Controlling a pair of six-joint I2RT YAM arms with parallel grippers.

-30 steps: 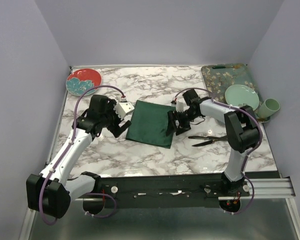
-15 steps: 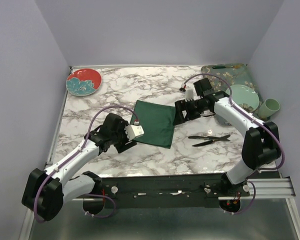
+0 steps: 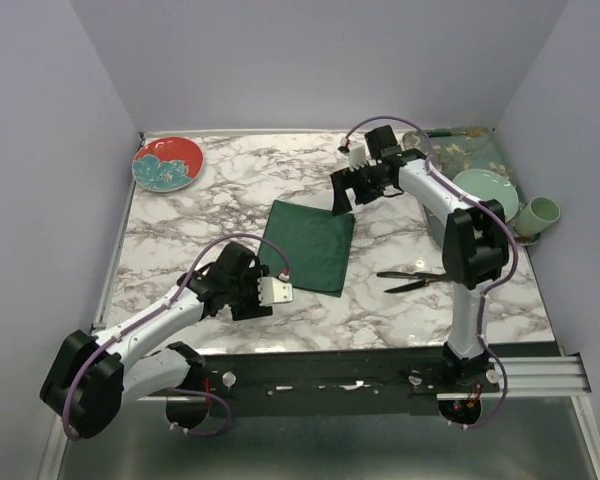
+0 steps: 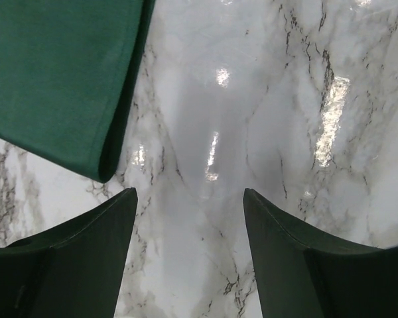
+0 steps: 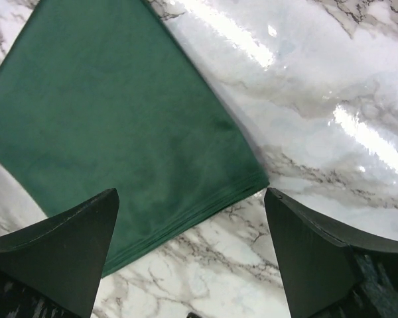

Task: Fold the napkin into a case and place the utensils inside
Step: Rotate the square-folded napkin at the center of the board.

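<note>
The napkin (image 3: 308, 247) is a dark green cloth lying folded flat in the middle of the marble table, its layered edge showing in the right wrist view (image 5: 106, 112). My left gripper (image 3: 254, 300) hovers open just off the cloth's near-left corner (image 4: 53, 73), with only bare marble between its fingers (image 4: 190, 192). My right gripper (image 3: 340, 192) hangs open beyond the far right corner, and that corner lies just ahead of its fingertips (image 5: 191, 192). The utensils (image 3: 420, 278), two slim black pieces, lie side by side on the marble right of the cloth.
A red and teal plate (image 3: 167, 163) sits at the far left corner. At the far right lies a floral tray (image 3: 460, 150), with a pale green plate (image 3: 483, 190) and a green cup (image 3: 540, 213) beside it.
The left gripper has drawn back from the napkin's left edge to its near-left corner. The right gripper has swung from the right edge to beyond the far corner. The napkin has not moved.
</note>
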